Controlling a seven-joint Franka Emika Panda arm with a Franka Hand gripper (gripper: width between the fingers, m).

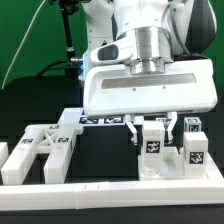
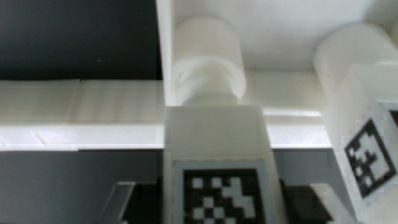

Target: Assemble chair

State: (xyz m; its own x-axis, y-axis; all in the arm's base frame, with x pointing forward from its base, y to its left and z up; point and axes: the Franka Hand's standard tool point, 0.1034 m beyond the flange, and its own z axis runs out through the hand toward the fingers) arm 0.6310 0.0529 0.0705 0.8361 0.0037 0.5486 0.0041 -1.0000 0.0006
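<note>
My gripper hangs at the middle of the exterior view, its fingers either side of an upright white leg bar with a tag. In the wrist view the gripper has its jaws shut against the sides of this tagged leg bar. A second upright tagged chair piece stands close by at the exterior view's right and also shows in the wrist view. The cross-braced frame lies at the exterior view's left. What the leg bar's lower end rests on is a white base.
A long low white border rail runs along the front; it also crosses the wrist view. A flat white board with tags lies behind the gripper. A small white block sits at the far left edge.
</note>
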